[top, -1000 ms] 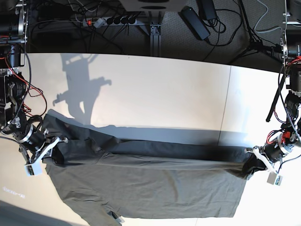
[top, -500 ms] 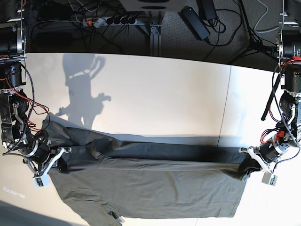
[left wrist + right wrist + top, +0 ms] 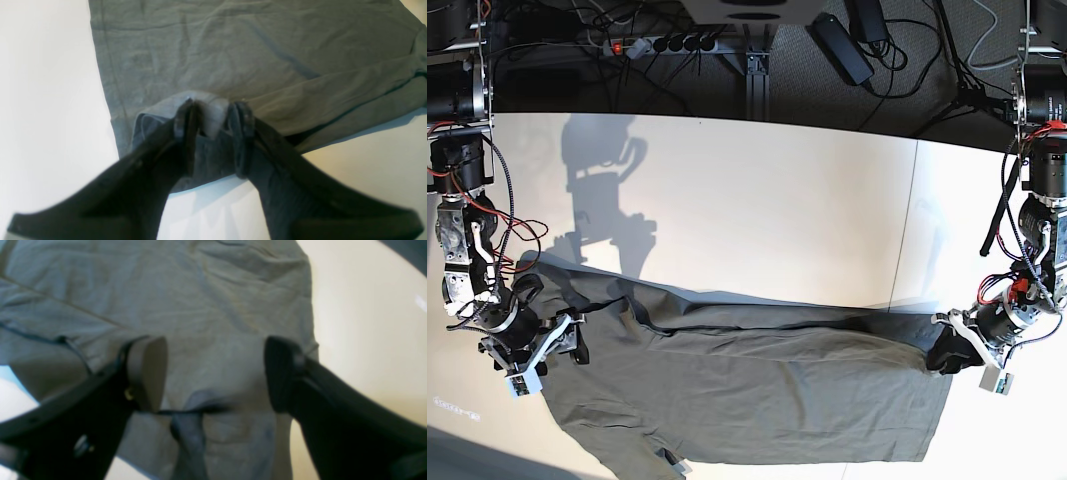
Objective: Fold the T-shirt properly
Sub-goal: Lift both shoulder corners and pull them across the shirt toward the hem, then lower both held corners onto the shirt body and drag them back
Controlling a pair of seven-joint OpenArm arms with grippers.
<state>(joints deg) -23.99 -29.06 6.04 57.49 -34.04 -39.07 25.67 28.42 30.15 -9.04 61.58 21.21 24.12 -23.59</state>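
The T-shirt point(image 3: 747, 390) is spread on the white worktop point(image 3: 757, 200), its long axis lying from one arm to the other. The left tool point(image 3: 213, 115) is partly open around a bunched fold at the hem-end corner. The right tool point(image 3: 215, 373) is seen released, its jaws apart above the sleeve-end cloth, which lies directly beneath it, so a short descent would probably allow regrasping.

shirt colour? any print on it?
Plain dark grey-olive T-shirt, no print visible; clearest in the base view.
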